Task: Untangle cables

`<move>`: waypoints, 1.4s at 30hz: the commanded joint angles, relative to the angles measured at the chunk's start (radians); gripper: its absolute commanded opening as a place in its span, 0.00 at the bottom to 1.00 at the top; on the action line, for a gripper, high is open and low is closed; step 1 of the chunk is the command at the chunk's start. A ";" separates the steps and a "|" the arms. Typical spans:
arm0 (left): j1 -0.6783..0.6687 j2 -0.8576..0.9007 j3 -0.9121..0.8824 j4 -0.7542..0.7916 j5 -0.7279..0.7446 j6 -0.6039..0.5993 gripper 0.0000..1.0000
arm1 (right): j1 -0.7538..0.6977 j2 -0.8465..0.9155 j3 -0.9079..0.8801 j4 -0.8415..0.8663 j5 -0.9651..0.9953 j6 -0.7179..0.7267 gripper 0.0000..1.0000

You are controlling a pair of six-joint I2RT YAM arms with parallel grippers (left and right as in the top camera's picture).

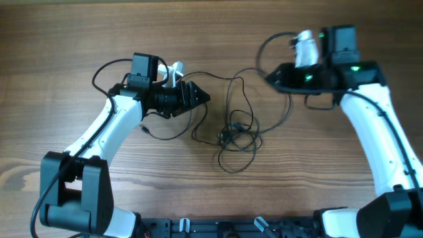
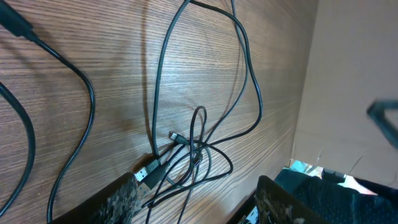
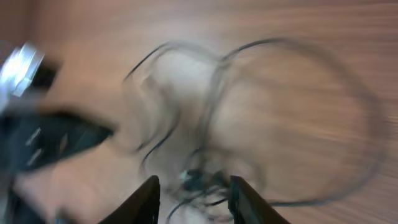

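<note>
Lying toward bench (image 1: pixel 53 39) near edge from left claw (image 1: pixel 203 99), jaws apart: black cable knot (image 1: pixel 231 132); right claw (image 1: pixel 268 76), likewise apart, farther.

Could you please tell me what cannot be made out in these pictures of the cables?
Right wrist view: motion blur smears the cable tangle; crossings unreadable.
Overhead view: the cable tangle is too small to trace strands.
Left wrist view: bottom edge crops the left pincer; contact with the plug is unclear.
</note>
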 commanded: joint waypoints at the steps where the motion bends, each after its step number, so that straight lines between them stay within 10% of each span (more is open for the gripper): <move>1: 0.004 0.008 0.005 0.002 -0.005 0.024 0.63 | 0.105 0.021 -0.003 -0.008 0.042 -0.124 0.38; 10: 0.004 0.008 0.005 -0.013 -0.005 0.024 0.63 | 0.242 0.248 -0.020 0.002 0.446 -0.044 0.40; 16: 0.003 0.008 0.005 -0.020 -0.002 0.023 0.63 | 0.239 0.349 0.005 0.016 0.220 -0.043 0.04; 27: -0.095 0.008 0.005 -0.008 0.067 0.075 0.71 | 0.190 0.140 0.332 0.139 -0.200 0.090 0.04; 36: -0.195 0.008 0.005 -0.008 -0.180 0.076 0.66 | 0.190 0.141 0.332 0.653 -0.766 0.400 0.04; 42: -0.132 0.004 0.005 0.000 -0.267 0.057 0.53 | 0.190 0.141 0.330 0.369 -0.497 0.301 0.04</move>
